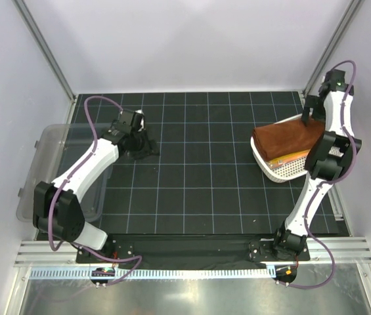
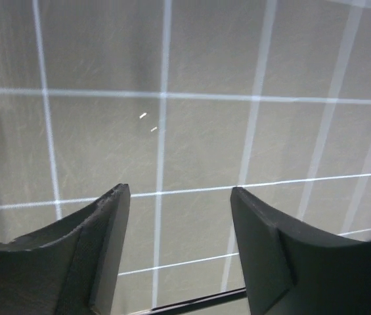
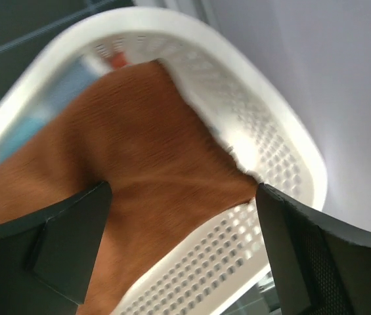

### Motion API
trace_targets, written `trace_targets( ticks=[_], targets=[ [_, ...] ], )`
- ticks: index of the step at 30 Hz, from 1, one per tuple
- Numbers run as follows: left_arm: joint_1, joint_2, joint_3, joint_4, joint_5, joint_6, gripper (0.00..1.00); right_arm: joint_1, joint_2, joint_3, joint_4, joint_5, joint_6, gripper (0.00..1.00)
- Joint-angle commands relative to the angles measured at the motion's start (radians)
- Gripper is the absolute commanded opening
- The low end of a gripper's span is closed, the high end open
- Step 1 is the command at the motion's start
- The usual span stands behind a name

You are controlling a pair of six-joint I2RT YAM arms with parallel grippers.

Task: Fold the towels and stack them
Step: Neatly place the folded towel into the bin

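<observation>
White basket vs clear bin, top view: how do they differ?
The white basket is opaque and perforated; the clear bin is see-through with smooth walls. The basket sits at the right, the bin at the left, reaching past the mat edge. The basket holds a rust-brown towel; no towel shows in the bin. Both are open-topped containers.

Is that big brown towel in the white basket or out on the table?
In the basket: the brown towel rests on top of other cloths there.
</observation>
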Motion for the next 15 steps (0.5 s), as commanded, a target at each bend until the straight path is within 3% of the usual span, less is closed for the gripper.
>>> trace_targets(
  ticks=[1, 2, 3, 7, 9, 10, 12, 13, 15],
  targets=[
    [0.003, -0.082, 0.104, 0.059, 0.050, -0.006, 0.69, 0.127, -0.268, -0.121, 0.077, 0.047, 0.149, 1.00],
    [0.003, -0.093, 0.118, 0.073, 0.065, 0.002, 0.91, 0.198, -0.323, -0.159, 0.103, 0.063, 0.170, 1.00],
    [0.004, -0.105, 0.131, 0.085, 0.084, 0.007, 0.99, 0.239, -0.400, -0.182, 0.100, 0.069, 0.192, 1.00],
    [0.004, -0.171, 0.194, 0.122, 0.164, 0.030, 1.00, 0.363, -0.592, -0.303, 0.054, 0.069, 0.342, 1.00],
    [0.003, -0.206, 0.196, 0.151, 0.176, 0.033, 0.99, 0.406, -0.742, -0.379, 0.107, -0.125, 0.386, 1.00],
    [0.003, -0.231, 0.185, 0.166, 0.190, 0.033, 1.00, 0.411, -0.799, -0.503, 0.149, -0.205, 0.406, 1.00],
    [0.004, -0.323, 0.123, 0.261, 0.229, 0.051, 1.00, 0.412, -0.929, -0.660, 0.336, -0.529, 0.498, 1.00],
    [0.004, -0.358, 0.086, 0.312, 0.249, 0.057, 1.00, 0.415, -1.054, -0.815, 0.400, -0.594, 0.540, 1.00],
    [0.003, -0.464, -0.011, 0.410, 0.282, 0.063, 1.00, 0.422, -1.159, -0.948, 0.561, -0.685, 0.678, 1.00]
  ],
)
